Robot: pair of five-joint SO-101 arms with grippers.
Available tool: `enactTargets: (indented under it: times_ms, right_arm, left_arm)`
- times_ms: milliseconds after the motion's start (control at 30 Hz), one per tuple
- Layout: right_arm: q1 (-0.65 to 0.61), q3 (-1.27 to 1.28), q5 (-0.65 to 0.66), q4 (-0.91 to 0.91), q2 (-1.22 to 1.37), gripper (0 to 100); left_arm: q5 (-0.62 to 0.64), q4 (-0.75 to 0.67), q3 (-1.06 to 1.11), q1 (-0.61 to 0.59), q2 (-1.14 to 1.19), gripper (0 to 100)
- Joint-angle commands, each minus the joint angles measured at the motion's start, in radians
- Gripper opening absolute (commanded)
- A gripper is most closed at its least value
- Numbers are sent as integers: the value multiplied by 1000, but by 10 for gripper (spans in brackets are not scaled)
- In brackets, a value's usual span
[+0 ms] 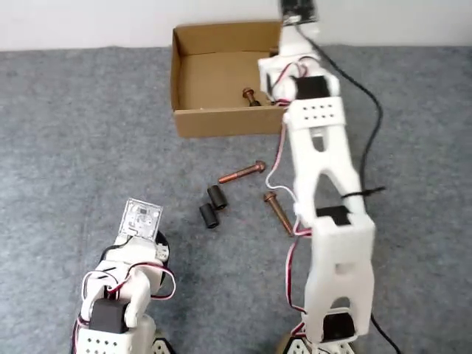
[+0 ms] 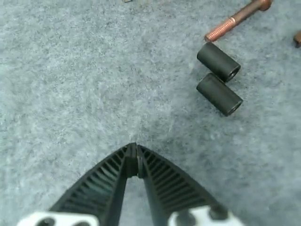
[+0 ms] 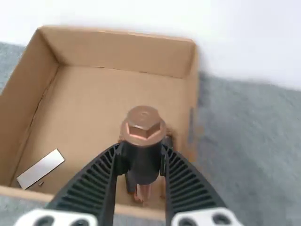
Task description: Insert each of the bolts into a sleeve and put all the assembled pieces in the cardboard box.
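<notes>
A sleeved bolt (image 3: 142, 141), head up, hangs over the open cardboard box (image 1: 221, 124) at upper centre; two loose bolts (image 1: 242, 173) and two black sleeves (image 1: 216, 196) lie mid-frame.

We see two arms of white plastic with black motor blocks at the joints: the right arm (image 1: 332, 184), pierced by cut-outs and a grid of small holes, trails red and white wires and a black cable (image 1: 374, 122); the left arm (image 1: 136, 299) shows looping red, white and black wires. The left gripper (image 2: 135, 153) and right gripper (image 3: 141, 149) have black ribbed fingers (image 2: 164, 181) (white mounts, dark screws).
</notes>
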Motion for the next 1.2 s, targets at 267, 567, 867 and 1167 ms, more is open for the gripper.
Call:
enactTargets:
  times_ms: [267,567,867,1167]
  right_arm:
    - [-77,-365,157,-22,384,8]
    - [-79,-384,172,70,449,55]
    - [-82,-430,170,140,423,113]
    - [-94,-637,170,392,366,20]
  left_arm:
    - [86,-26,-4,-8,-5,5]
    - [86,-26,-4,-8,-5,5]
    - [86,-26,-4,-8,-5,5]
    - [86,-72,-4,-103,-5,5]
